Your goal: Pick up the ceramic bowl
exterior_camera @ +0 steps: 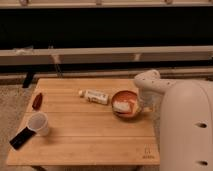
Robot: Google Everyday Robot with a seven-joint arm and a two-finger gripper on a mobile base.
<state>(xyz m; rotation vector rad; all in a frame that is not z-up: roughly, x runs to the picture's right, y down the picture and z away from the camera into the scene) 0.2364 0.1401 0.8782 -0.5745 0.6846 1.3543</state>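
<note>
The ceramic bowl (125, 103) is orange-red and glossy and sits on the right side of the wooden table (85, 137). Something pale lies inside it. My white arm (148, 81) reaches in from the right and bends down to the bowl's right rim. My gripper (142, 103) is at that rim, mostly hidden behind the wrist. The bowl rests on the table.
A white bottle (95, 96) lies on its side just left of the bowl. A small white cup (39, 123) and a black object (21, 138) are at the front left. A dark red object (37, 101) lies at the left edge. My white body (185, 130) fills the right.
</note>
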